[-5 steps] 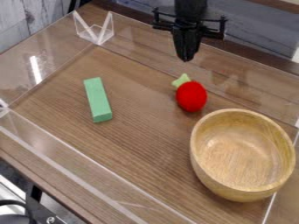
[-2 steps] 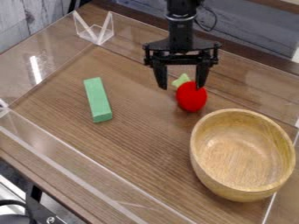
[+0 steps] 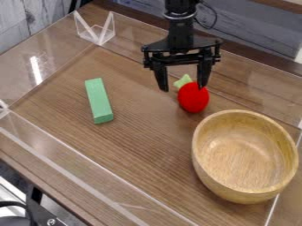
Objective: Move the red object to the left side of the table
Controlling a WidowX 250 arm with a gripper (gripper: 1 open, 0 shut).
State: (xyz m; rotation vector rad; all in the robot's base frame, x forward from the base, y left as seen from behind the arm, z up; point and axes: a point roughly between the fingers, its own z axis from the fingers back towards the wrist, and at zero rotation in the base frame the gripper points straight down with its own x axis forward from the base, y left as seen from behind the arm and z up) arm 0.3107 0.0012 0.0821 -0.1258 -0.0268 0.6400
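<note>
Sitting on the right half of the table [image 3: 141, 132], the red object [image 3: 193, 97] is a small round toy fruit with a pale green top, resting on the wood grain just above the rim of a wooden bowl [image 3: 245, 155]. I see my end effector [image 3: 183, 84] directly over its upper left, pointing down, its two dark fingers [image 3: 162, 79] spread wide to either side of the green top; I cannot tell if they touch it. Nothing is pinched between them. A green rectangular block [image 3: 99, 100] lies well apart to the left. Low clear acrylic walls [image 3: 53, 55] edge the table.
</note>
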